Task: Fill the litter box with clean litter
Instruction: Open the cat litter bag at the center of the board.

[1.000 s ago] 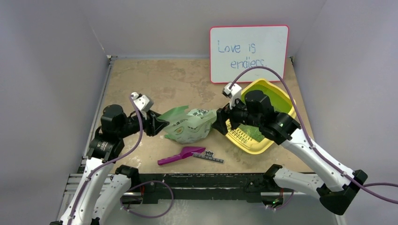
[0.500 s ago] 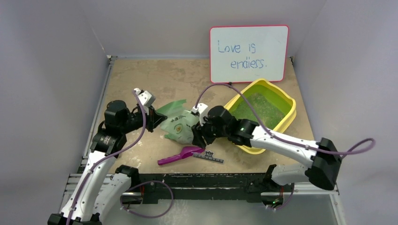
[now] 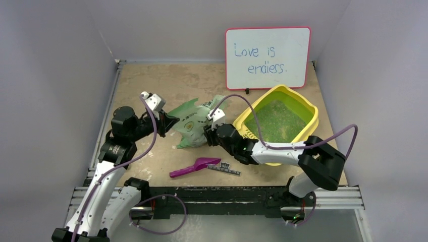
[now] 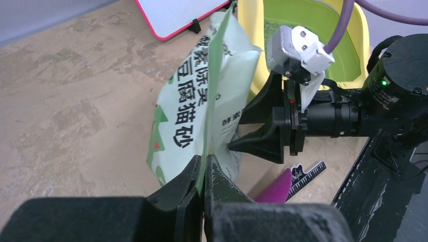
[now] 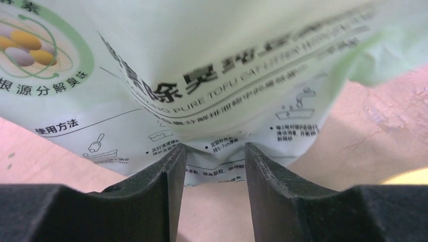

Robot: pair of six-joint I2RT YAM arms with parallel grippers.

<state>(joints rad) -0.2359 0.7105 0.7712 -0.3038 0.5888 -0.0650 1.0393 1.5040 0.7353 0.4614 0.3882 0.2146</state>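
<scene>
Grainy green litter (image 3: 278,120), glossy printed bag (image 3: 194,126)

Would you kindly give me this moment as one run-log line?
left jaws: shut on bag edge | right jaws: apart, astride bag bottom | litter box: green litter inside

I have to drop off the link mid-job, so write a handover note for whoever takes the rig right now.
Left gripper: shut on the green edge of the litter bag.
Right gripper: jaws apart around the bag's printed edge, not visibly clamped.
The bag is between the arms, beside the yellow litter box. The magenta scoop lies nearer the bases.
Done: clean litter covers the box floor.
Left: if more is wanted, probably close the right gripper, then tip the bag over the box.
</scene>
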